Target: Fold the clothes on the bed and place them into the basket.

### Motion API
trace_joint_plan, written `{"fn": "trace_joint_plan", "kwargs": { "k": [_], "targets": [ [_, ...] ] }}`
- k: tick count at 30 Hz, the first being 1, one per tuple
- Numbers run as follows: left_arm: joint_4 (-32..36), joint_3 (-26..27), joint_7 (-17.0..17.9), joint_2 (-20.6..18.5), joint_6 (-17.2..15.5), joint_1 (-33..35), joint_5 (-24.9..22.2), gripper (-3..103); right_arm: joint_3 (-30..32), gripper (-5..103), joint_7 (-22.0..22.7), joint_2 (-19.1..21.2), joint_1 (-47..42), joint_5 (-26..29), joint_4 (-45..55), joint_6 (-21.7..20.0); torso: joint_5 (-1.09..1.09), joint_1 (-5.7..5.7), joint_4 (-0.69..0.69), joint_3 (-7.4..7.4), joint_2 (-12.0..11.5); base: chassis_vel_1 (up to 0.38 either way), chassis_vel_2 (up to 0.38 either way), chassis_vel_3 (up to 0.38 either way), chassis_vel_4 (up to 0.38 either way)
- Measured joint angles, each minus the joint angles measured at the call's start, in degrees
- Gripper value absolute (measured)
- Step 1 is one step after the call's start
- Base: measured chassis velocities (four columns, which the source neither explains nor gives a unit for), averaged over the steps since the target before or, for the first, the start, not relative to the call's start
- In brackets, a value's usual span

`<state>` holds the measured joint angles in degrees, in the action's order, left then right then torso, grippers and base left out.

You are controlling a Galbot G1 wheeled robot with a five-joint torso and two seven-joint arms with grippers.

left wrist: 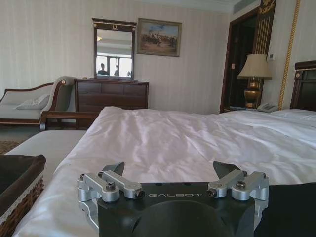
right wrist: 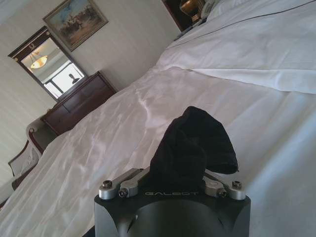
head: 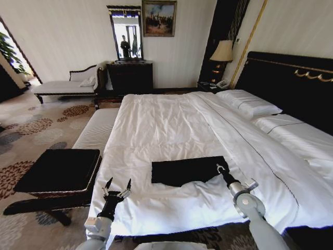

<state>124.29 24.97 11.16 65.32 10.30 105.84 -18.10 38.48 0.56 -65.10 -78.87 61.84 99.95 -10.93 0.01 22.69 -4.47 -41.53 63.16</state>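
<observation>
Your right gripper (head: 220, 169) pinches the black T-shirt's (head: 187, 170) right edge to fold it on the bed (head: 166, 120); left gripper (head: 117, 188) waits open near the basket (head: 60, 169).

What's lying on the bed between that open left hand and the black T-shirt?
Nothing but bare white duvet. In the head view, the left hand hovers open near the bed's foot edge, and the black T-shirt starts beyond a wrinkled white stretch.

T-shirt (head: 188, 170) on bed (head: 166, 125) near its foot, basket (head: 60, 172) left of bed, bench (head: 96, 130) behind basket
</observation>
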Motion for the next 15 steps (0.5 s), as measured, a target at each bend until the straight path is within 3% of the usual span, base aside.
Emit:
{"fn": "trace_joint_plan", "kwargs": {
  "k": [3, 7, 15],
  "targets": [
    [0.00, 0.00, 0.00, 0.00, 0.00, 0.00, 0.00, 100, -3.22, 3, 0.12, -0.66, 0.26, -5.07, 2.64, 0.78, -0.02, 0.00, 0.00, 0.00, 0.00, 0.000, 0.000, 0.000, 0.000],
    [0.00, 0.00, 0.00, 0.00, 0.00, 0.00, 0.00, 100, -7.30, 3, 0.89, -1.14, 1.13, -7.85, 4.77, 1.11, -0.02, 0.00, 0.01, 0.00, 0.00, 0.000, 0.000, 0.000, 0.000],
    [0.00, 0.00, -0.01, 0.00, 0.00, 0.00, 0.00, 100, -13.75, 3, 2.81, -2.53, 3.42, -8.41, 7.95, -0.14, -0.02, 0.00, 0.01, 0.00, 0.00, 0.000, 0.000, 0.000, 0.000]
  ]
}}
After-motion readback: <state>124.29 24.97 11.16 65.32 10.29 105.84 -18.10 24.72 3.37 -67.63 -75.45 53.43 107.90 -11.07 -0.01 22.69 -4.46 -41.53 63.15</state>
